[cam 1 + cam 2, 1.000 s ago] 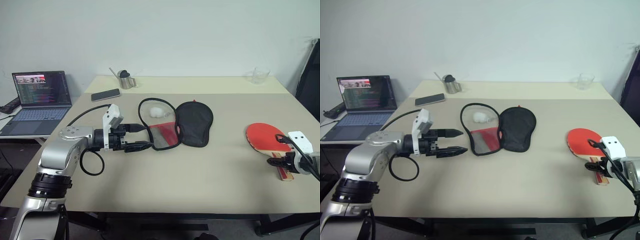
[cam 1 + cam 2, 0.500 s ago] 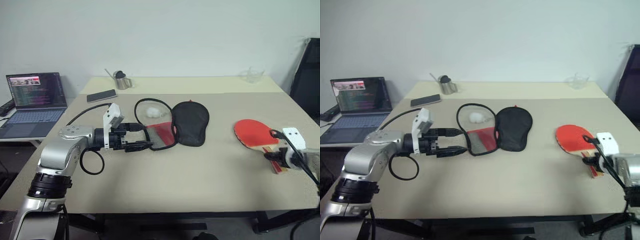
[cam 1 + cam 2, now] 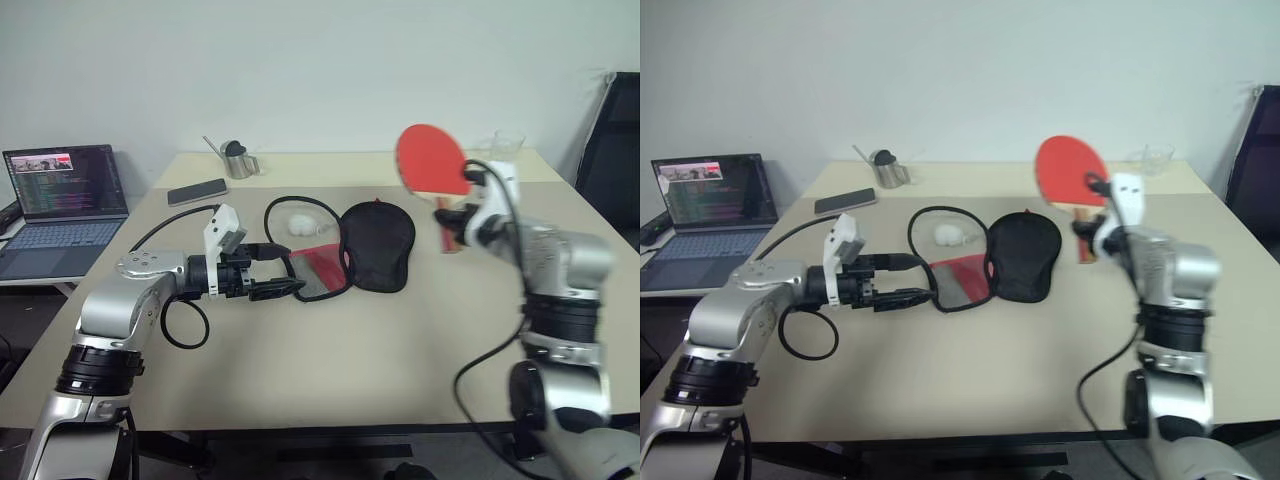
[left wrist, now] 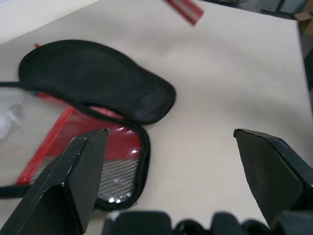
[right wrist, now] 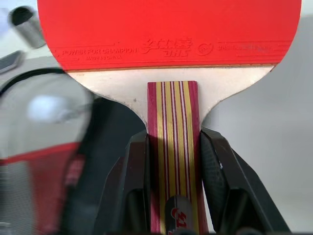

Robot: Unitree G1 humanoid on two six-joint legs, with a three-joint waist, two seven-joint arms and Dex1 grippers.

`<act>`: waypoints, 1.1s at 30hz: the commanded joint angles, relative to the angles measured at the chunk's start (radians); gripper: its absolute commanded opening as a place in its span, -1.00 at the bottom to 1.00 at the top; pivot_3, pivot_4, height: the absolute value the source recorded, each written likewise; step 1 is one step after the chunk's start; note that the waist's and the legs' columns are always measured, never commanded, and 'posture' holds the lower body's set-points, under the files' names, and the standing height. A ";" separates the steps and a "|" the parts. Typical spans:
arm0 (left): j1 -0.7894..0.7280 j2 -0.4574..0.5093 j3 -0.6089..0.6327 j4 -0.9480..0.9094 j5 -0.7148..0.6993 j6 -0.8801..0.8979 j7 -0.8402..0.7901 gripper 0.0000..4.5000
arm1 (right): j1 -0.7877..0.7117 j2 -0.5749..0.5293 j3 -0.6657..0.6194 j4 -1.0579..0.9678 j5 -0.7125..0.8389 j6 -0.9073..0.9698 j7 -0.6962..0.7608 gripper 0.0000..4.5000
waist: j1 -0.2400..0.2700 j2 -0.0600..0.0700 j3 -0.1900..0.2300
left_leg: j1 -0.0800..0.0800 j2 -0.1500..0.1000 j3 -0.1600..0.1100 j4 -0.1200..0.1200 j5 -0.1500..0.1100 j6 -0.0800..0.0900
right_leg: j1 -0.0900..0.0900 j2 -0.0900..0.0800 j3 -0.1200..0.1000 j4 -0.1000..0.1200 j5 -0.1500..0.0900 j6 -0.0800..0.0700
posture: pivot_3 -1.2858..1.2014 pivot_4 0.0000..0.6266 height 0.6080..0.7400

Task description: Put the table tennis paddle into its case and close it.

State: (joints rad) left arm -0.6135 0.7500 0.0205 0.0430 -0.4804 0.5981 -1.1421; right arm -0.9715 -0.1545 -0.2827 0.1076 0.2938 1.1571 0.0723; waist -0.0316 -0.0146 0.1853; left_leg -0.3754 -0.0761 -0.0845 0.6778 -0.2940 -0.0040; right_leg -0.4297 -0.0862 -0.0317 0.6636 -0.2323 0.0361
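Paddle [image 5: 168, 34] in my right hand [image 5: 173, 161]: smooth matt red rubber face, striped bare wood handle. Case [image 3: 378, 245]: matt black cloth, red panel with mesh. Desk [image 3: 400, 350]: smooth matt beige top.

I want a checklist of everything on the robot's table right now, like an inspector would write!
Surface: beige table, bare at the near edge.
Job's things: table tennis paddle lifted off the table; case lying open, white ball inside.
Clutter: phone, metal cup, clear glass.
Grippers: right gripper shut on the paddle's handle; left gripper open at the case's edge.
Cables: black cable looped on the left arm.
Surroundings: laptop on a side desk.
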 commanded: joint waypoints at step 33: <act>0.154 0.049 0.116 -0.242 -0.070 0.100 0.131 1.00 | -0.108 0.230 0.066 0.504 -0.054 -0.406 -0.182 -0.54 | -0.025 0.000 0.000 | -0.007 0.000 0.006 0.000 0.000 0.000 | -0.013 0.002 0.008 0.004 0.000 0.000 | 0.03 -0.52 1.00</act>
State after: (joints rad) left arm -0.4580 0.7822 0.1031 -0.1603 -0.5317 0.6956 -1.0141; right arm -1.0417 0.0812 -0.2234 0.6306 0.2464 0.7862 -0.1098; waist -0.0568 -0.0147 0.1852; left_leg -0.3822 -0.0759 -0.0785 0.6775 -0.2939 -0.0043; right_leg -0.4422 -0.0843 -0.0230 0.6672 -0.2319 0.0356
